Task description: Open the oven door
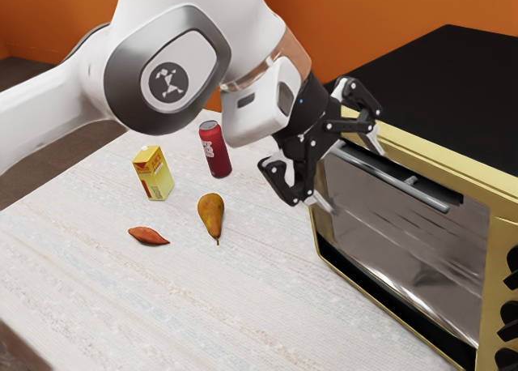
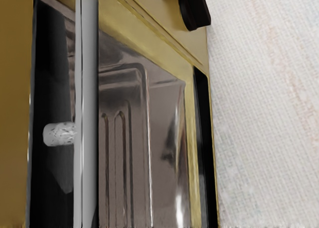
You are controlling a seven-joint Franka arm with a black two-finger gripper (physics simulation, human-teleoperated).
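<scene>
Oven door point(image 1: 396, 249): gripper point(image 1: 349, 175) spread open near handle point(image 2: 88, 113), open room between fingertips.

Oven door point(image 1: 405, 253) seen shut and upright, framed by yellow oven front point(image 1: 494, 282); glossy grey-brown pane, topped by dark strip on which grey bar handle point(image 1: 392, 177) is mounted

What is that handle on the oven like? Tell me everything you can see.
The handle is a long, straight, rounded grey bar, smooth and metallic-looking. A short, pale, speckled post meets it from the dark strip behind. It runs along the upper part of the glassy door, which looks shut. My open gripper is close by; whether it touches the bar, I can't tell.
</scene>
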